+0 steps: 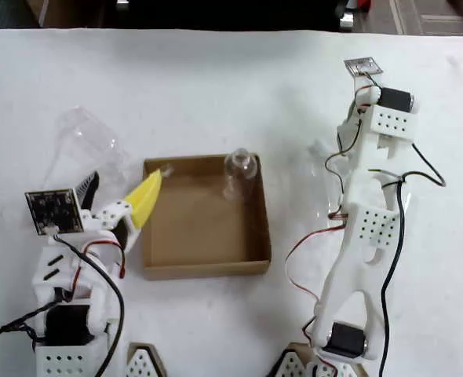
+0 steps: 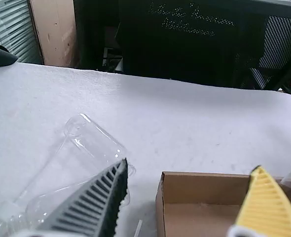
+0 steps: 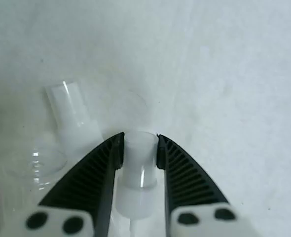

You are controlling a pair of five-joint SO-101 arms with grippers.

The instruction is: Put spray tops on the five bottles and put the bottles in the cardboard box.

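- Table [image 1: 216, 78]: white, lying under both claws
- Right arm [image 1: 373, 220]: stretched out over the table, well apart from the box
- Box [image 1: 204, 269]: open cardboard, just beside the left claw [image 1: 125, 179] on its yellow-finger side; in the left wrist view its corner [image 2: 204, 180] sits between the two fingers
- Loose bottles [image 1: 86, 137]: clear, lying on the table just beyond the left claw's black finger [image 1: 90, 184], outside the box; in the left wrist view [image 2: 81, 153] they run along that finger's outer side, and how many there are cannot be told
- Boxed bottle [image 1: 239, 171]: clear, upright in the box's far corner, past the tip of the yellow finger [image 1: 145, 200] and apart from it
- Left claw [image 2: 190, 167]: spread wide with nothing between the fingers; the yellow tip reaches over the box wall, and the black tip points at the loose bottles
- Right claw [image 3: 139, 140]: drawn narrow, with both black fingers pressed on the held top
- Held top [image 3: 138, 182]: a white spray top, pinched at its upper end right between the right claw's fingertips, with the rest running back between the fingers
- Spare top [image 3: 74, 116]: a white spray top on the table, just beside one finger of the right claw and outside its grip
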